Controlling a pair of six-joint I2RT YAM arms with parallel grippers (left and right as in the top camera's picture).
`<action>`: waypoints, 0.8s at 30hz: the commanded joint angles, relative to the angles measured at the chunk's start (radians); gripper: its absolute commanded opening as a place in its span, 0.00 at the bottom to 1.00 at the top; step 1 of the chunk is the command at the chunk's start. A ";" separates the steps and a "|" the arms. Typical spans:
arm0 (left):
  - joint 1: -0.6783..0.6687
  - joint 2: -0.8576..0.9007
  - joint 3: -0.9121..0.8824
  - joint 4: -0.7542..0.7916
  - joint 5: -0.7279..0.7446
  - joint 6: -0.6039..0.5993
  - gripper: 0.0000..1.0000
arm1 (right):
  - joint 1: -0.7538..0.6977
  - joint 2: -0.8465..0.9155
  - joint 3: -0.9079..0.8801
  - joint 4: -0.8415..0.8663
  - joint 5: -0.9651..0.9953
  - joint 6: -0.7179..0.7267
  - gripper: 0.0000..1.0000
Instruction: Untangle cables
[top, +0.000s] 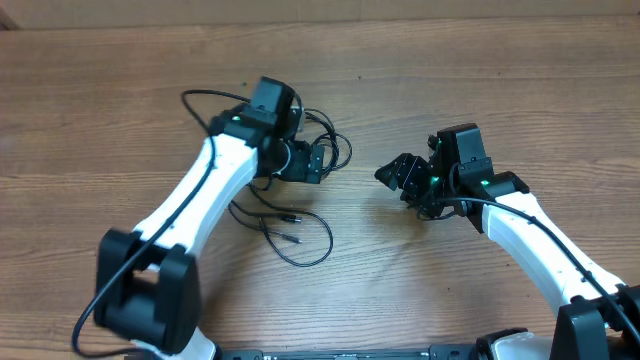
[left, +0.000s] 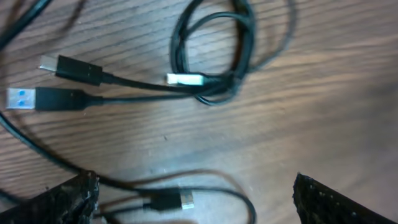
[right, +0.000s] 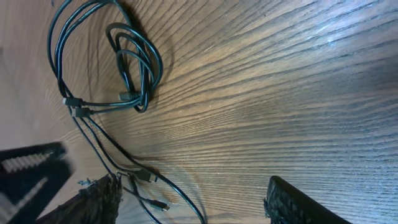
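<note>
Black-fingered left gripper (left: 196, 196) spread wide, empty, above thin black plug-ended cables (left: 214, 98) looped together upper centre of left wrist view. Right gripper (right: 193, 190) also wide, empty. Likely step: choosing a strand; next move needs pinching one loop.

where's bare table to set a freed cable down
Bare wood lies between the lower cable loop and the right arm, and along the far edge of the table. Crowded: the tangle at the left hand.
</note>
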 joint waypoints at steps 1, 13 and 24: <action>-0.013 0.055 0.011 0.068 -0.126 -0.127 1.00 | 0.003 -0.010 0.009 0.003 0.021 -0.006 0.73; -0.014 0.092 0.012 0.381 -0.217 0.211 1.00 | 0.003 -0.009 0.009 0.004 0.046 -0.009 0.81; -0.064 0.209 0.012 0.407 -0.217 0.398 1.00 | 0.003 -0.009 0.009 0.008 0.046 -0.008 0.82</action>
